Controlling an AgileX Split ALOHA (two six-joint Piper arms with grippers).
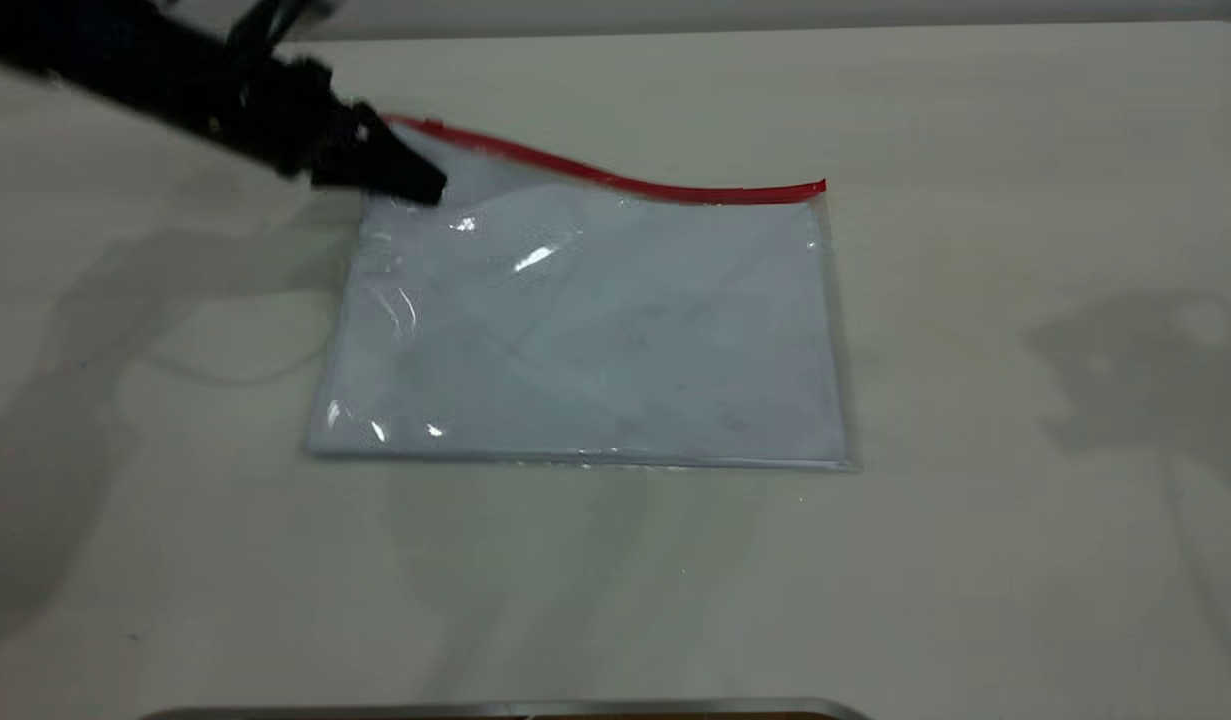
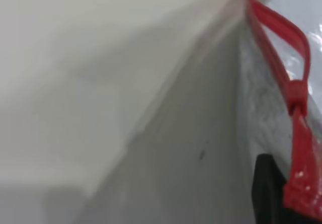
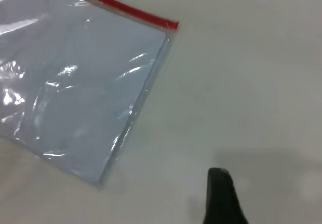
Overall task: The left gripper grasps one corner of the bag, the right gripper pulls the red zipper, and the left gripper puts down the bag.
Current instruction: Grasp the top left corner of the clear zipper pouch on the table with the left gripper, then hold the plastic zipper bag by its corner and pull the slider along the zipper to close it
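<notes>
One bag (image 1: 585,330) corner (image 1: 400,140) sits in left tool (image 1: 400,175).

**Robot test bench, lab-type setup**

Plain off-white table (image 1: 975,560) fills nearly the whole exterior view, no household or shop items on it. Far edge meets a bare pale wall (image 1: 775,12). A black robot arm (image 1: 125,70) reaches in from the far left, with cables on it. A strip of metal edge (image 1: 505,708) runs along the near side. Only item on the surface: one clear bag (image 1: 585,330). Hard overhead lighting throws soft shadows across the tabletop.
</notes>
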